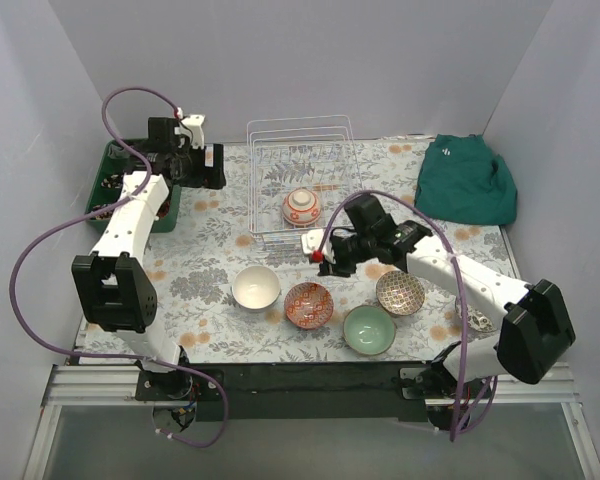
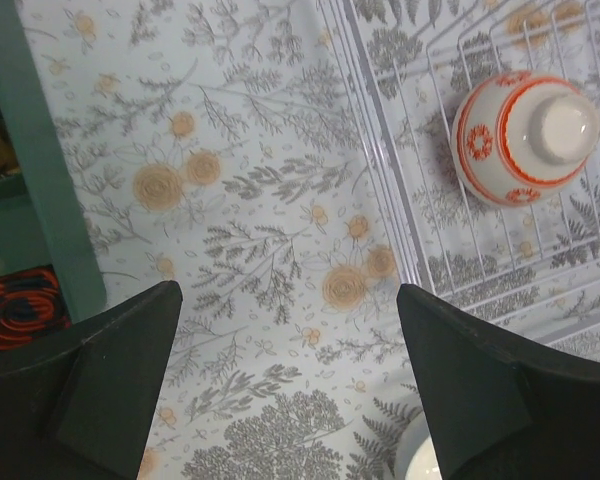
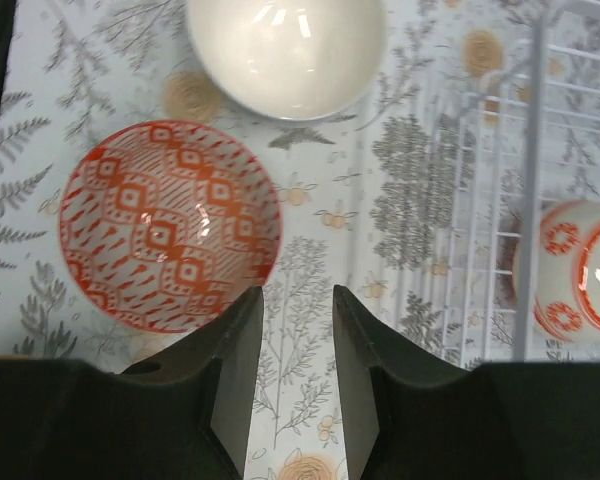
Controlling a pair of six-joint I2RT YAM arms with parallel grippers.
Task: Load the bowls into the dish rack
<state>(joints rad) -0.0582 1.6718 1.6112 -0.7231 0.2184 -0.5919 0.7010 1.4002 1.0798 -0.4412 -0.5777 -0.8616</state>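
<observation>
R claw (image 3: 296,295): fingers nearly together, slim gap, nothing between. It hangs over the cloth just beyond the far rim of the orange-red bowl (image 3: 170,225). White bowl (image 3: 285,50) sits just left of it.

L claw (image 2: 288,290): spread wide, empty, above bare cloth betw. the green tray (image 2: 40,180) and the dish rack (image 2: 400,200).

Rack holds one red-white bowl (image 2: 525,135), foot outward. Mint bowl (image 1: 369,330) and brown bowl (image 1: 400,292) wait on the table.

Step, my read: R picks the orange-red bowl.
- Shift toward the front so one finger is inside the rim, one outside.
- Drop low, pinch the wall firmly; glaze prob. slick.
- Lift clear of the rack's side wire, then set it beside the red-white bowl w/o knocking it.
</observation>
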